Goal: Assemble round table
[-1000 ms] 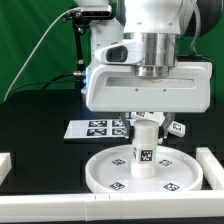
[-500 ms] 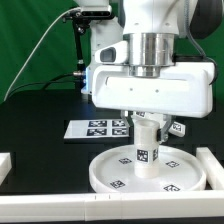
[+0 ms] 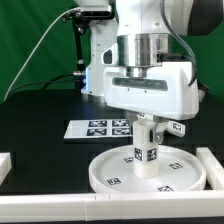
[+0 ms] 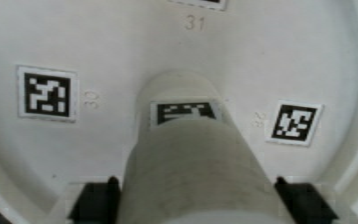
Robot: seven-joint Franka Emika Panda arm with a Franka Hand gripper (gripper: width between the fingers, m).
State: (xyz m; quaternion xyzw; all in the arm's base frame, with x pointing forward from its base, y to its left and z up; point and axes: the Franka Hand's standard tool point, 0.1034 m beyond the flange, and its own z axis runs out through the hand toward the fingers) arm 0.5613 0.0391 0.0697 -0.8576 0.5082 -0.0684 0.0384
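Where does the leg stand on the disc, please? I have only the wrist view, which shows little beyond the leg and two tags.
Observer: In the exterior view, the leg stands upright at the middle of the round disc.
Operator: Thank you. Is any other loose part nearby?
Observer: Yes, a small white tagged part sits on the black table just beyond the disc, toward the exterior view's right.
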